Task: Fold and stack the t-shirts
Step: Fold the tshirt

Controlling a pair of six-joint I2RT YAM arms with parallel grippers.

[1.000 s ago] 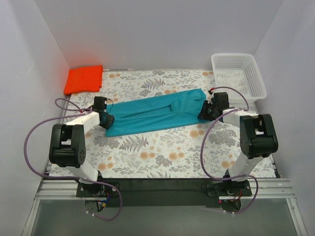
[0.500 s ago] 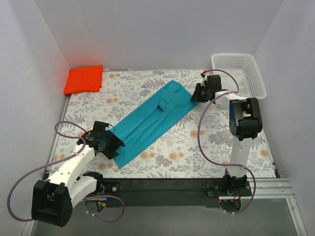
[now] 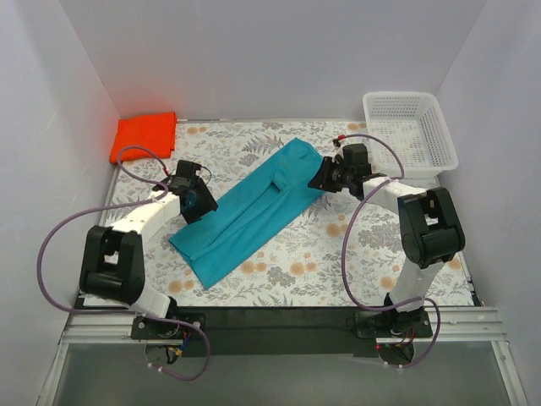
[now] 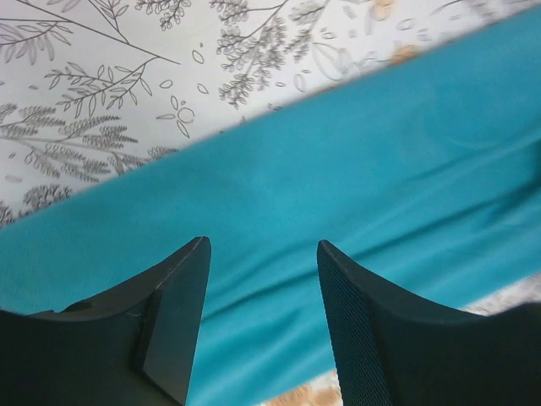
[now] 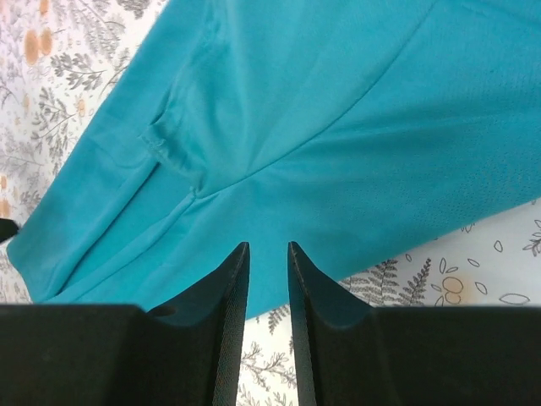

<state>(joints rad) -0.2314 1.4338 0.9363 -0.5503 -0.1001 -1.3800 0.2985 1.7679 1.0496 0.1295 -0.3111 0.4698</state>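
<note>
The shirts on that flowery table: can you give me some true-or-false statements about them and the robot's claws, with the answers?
1. The teal shirt lies diagonally on the table. True.
2. The orange-red shirt sits in the white basket. False: it lies folded at the table's far left corner, away from the basket.
3. The left gripper has its jaws open over the teal shirt. True.
4. The two shirts are stacked. False: they lie apart.

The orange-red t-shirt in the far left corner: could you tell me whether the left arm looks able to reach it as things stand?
Probably yes. The left gripper hangs open and empty over the edge of the teal t-shirt, and only bare floral table lies between it and the orange-red t-shirt.
</note>
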